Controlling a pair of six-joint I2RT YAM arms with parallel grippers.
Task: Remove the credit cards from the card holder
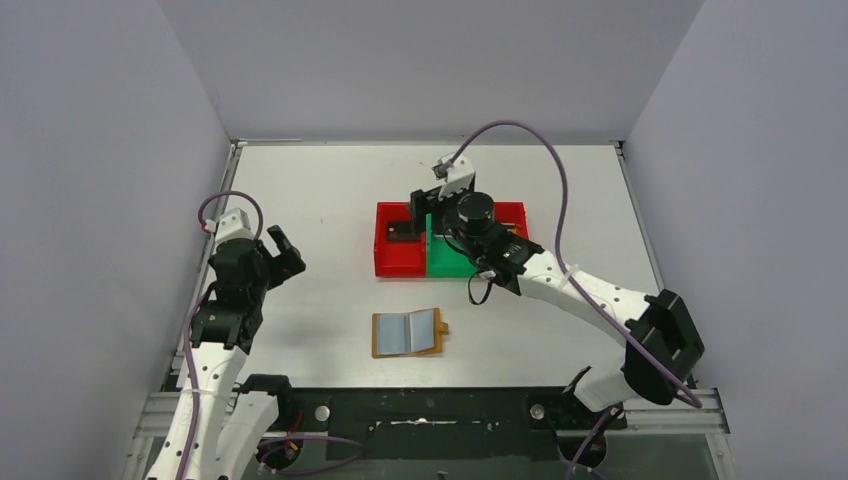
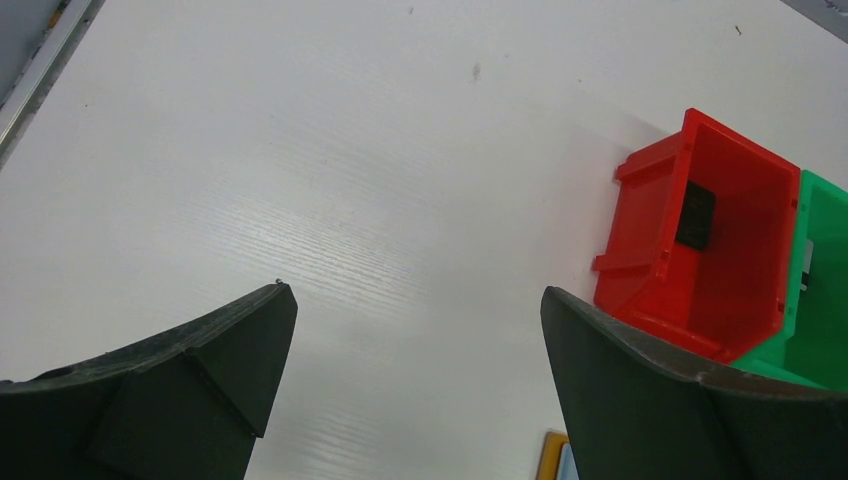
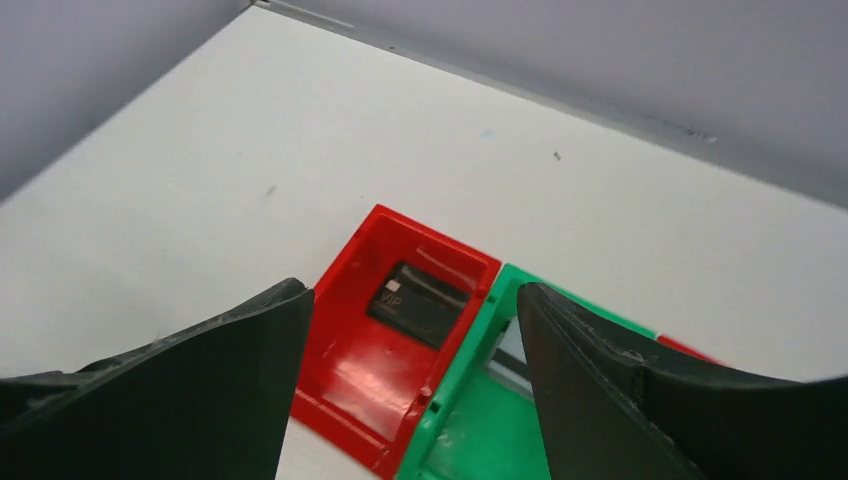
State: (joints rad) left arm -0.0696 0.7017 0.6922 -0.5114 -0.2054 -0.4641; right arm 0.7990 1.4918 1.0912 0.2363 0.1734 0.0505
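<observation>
Over on the left, the left gripper [image 1: 283, 250] hangs above bare table [image 1: 320, 180], jaws spread wide with nothing between them. From its wrist camera only a yellow corner of the holder peeks in at the bottom edge.

Moving to the middle, there's the card holder [image 1: 408, 333] lying opened flat on the near part of the table, pale pockets up. Its long axis runs left to right and the snap tab [image 1: 443, 328] sticks out on the right. Whether any card is left in those pockets, we can't tell from up here.

Just beyond it, the red bin [image 1: 400, 268] has the black card [image 3: 420, 303] flat on its floor. The green bin [image 1: 450, 262] touches it on the right, with what looks like a grey card [image 3: 508, 355] inside.

And the right gripper [image 1: 430, 215] is poised over the seam between those two bins, fingers apart and holding nothing.

So here's what matters — the holder sits on the near side of the bins, nearly straight back toward the bases from the right fingers. From the left fingers it lies near and to the right. We'd call the right arm slightly closer, though it's a close call. Either one would meet the holder across its short side.
</observation>
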